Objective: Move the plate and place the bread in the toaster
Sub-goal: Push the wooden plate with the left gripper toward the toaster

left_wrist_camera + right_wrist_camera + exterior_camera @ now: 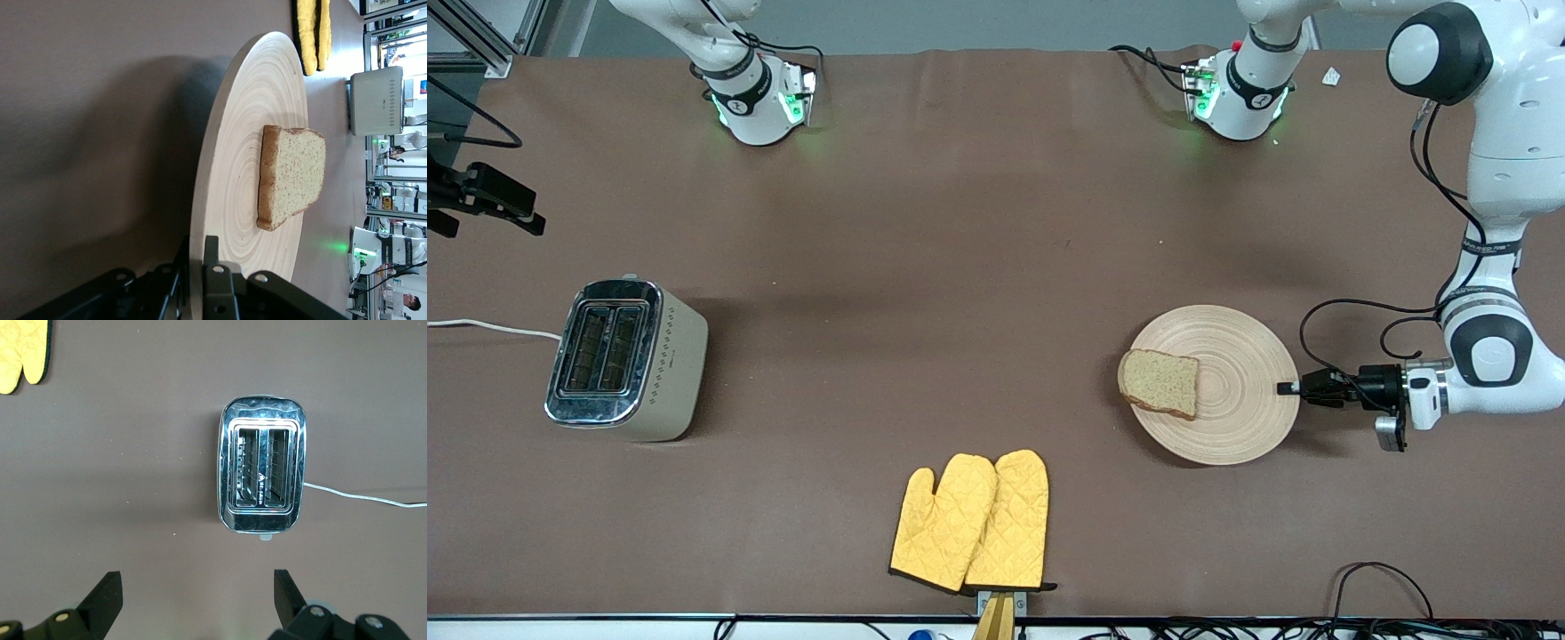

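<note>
The light-wood plate (pixel 1240 396) lies toward the left arm's end of the table. The brown bread (pixel 1160 380) slice rests on it, at the side toward the toaster. My left gripper (pixel 1285 388) is low at the plate's rim, on the side away from the bread. In the left wrist view the left gripper (pixel 198 243) is shut on the plate (pixel 247 133) rim, with the bread (pixel 293 175) farther in. The cream toaster (pixel 624 358) stands at the right arm's end. My right gripper (pixel 195 580) is open and empty, high over the toaster (pixel 261 473), whose two slots are empty.
Two yellow oven mitts (pixel 974 523) lie near the table's front edge, between toaster and plate. The toaster's white cord (pixel 489 327) runs off the table's end. My black right gripper (pixel 480 200) juts in nearer to the front camera than the toaster.
</note>
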